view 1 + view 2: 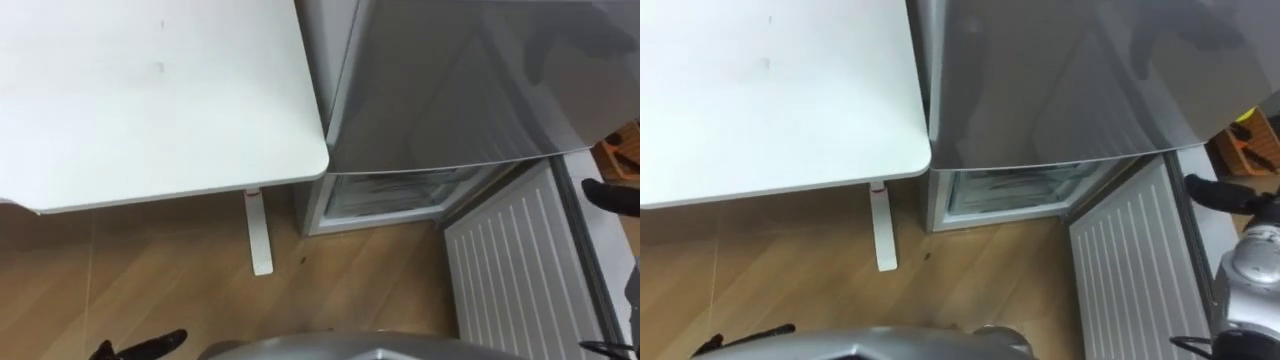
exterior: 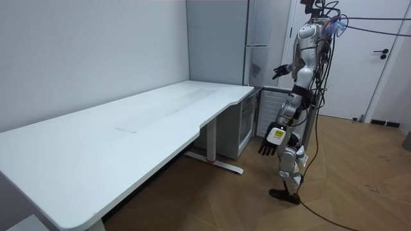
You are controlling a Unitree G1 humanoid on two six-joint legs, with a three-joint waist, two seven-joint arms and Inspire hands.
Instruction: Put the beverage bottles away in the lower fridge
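Note:
No drinks are in sight on the table, in the fridge or in either hand. The grey fridge stands right of the table. Its lower compartment is open and shows pale shelves; the lower door is swung out toward me, its white ribbed inside facing left. My right hand is raised at the right beside that door, open and holding nothing. My left hand hangs low by my side, fingers straight and holding nothing. I stand upright on the wood floor in front of the fridge.
A long white table fills the left, its corner close to the fridge. Its white leg stands on the wood floor just left of the open compartment. An orange object lies past the fridge. A white room door is behind me.

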